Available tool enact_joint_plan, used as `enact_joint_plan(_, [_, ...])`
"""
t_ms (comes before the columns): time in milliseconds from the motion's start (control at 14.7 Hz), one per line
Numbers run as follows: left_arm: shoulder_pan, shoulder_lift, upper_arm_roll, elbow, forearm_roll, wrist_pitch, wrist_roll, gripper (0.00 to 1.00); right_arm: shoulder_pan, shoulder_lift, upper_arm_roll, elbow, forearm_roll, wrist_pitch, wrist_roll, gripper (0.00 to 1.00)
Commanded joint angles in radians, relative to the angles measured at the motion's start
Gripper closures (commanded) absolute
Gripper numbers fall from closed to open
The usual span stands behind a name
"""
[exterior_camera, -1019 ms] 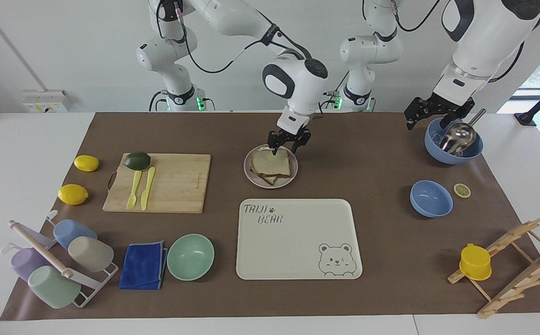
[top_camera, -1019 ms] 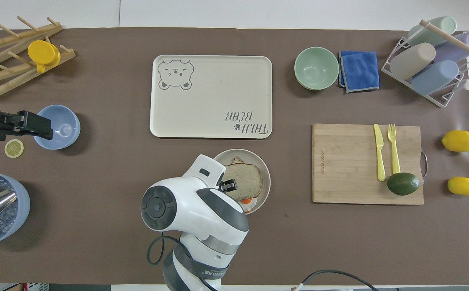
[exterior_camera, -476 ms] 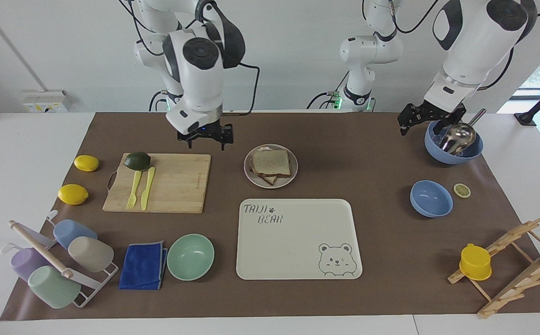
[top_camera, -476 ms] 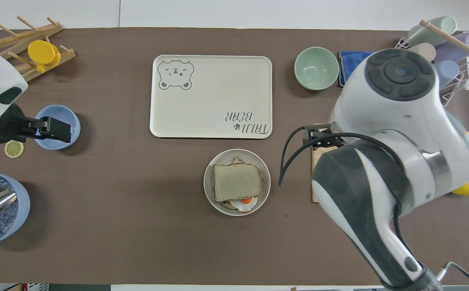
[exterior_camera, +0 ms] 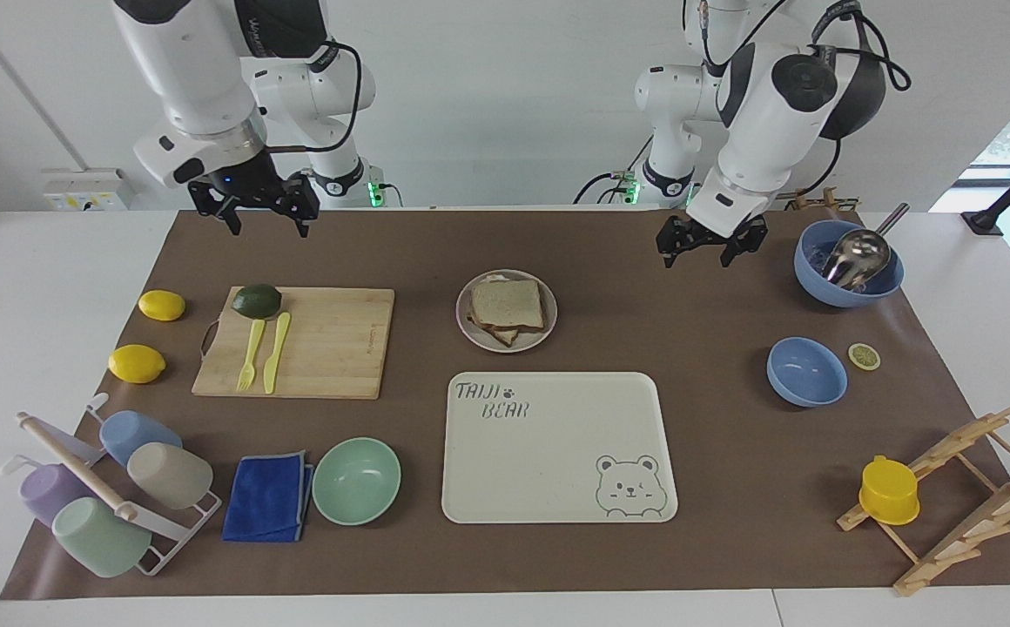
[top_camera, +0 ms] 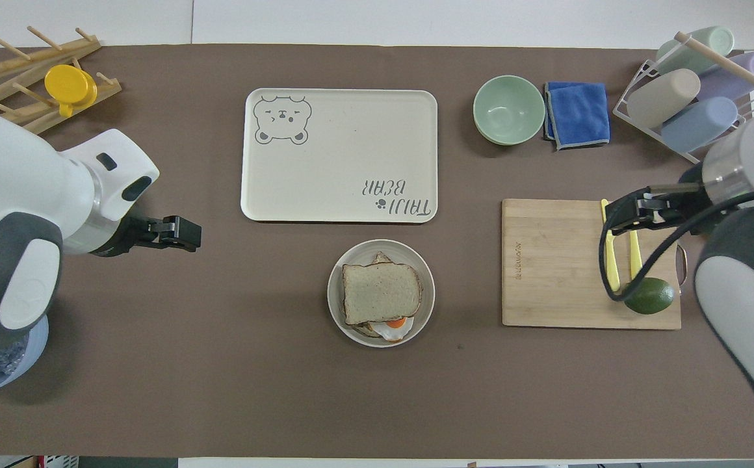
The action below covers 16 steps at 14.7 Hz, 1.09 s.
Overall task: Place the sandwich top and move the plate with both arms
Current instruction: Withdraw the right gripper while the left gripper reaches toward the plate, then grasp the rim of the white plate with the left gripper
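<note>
- sandwich top is sitting on the stack now, on the plate, which is just nearer the robots than the bear tray; a bit of fried egg is peeking out under it
- my right gripper, which was down at the bread a second ago, is now hanging high up over the mat near the cutting board, fingers spread, holding nothing
- my left gripper is swinging in from the small blue bowl toward the plate, fingers apart, empty too
- so I'm guessing placing is done and the two-arm plate move is coming next
</note>
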Motion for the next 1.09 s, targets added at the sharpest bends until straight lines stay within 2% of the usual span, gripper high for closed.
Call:
enact_joint_plan(0, [-0.082, -0.03, 0.013, -0.129, -0.05, 0.14, -0.084, 0.0, -0.054, 0.022, 0.001, 0.027, 0.014, -0.022, -0.09, 0.0])
enact_joint_plan(136, [-0.157, -0.019, 0.013, -0.196, -0.053, 0.239, -0.172, 0.0, -0.06, 0.007, 0.003, -0.012, 0.011, -0.019, -0.097, 0.0])
enact_joint_plan(340, [-0.23, 0.033, 0.013, -0.258, -0.058, 0.338, -0.184, 0.0, -0.095, -0.015, 0.01, -0.052, 0.011, -0.019, -0.112, 0.0])
enact_joint_plan(476, [-0.236, 0.07, 0.012, -0.281, -0.058, 0.402, -0.184, 0.0, -0.109, -0.008, 0.014, -0.045, 0.007, -0.01, -0.112, 0.0])
enact_joint_plan(680, [-0.263, 0.09, 0.013, -0.314, -0.116, 0.464, -0.187, 0.0, -0.175, -0.005, 0.087, -0.04, -0.004, -0.017, -0.129, 0.0])
enact_joint_plan(883, [-0.306, 0.117, 0.012, -0.383, -0.14, 0.612, -0.245, 0.02, -0.244, 0.007, 0.165, -0.033, -0.01, -0.024, -0.146, 0.0])
enact_joint_plan(1019, [-0.322, 0.127, 0.012, -0.384, -0.162, 0.619, -0.246, 0.04, -0.218, 0.007, 0.126, -0.026, -0.009, -0.025, -0.147, 0.0])
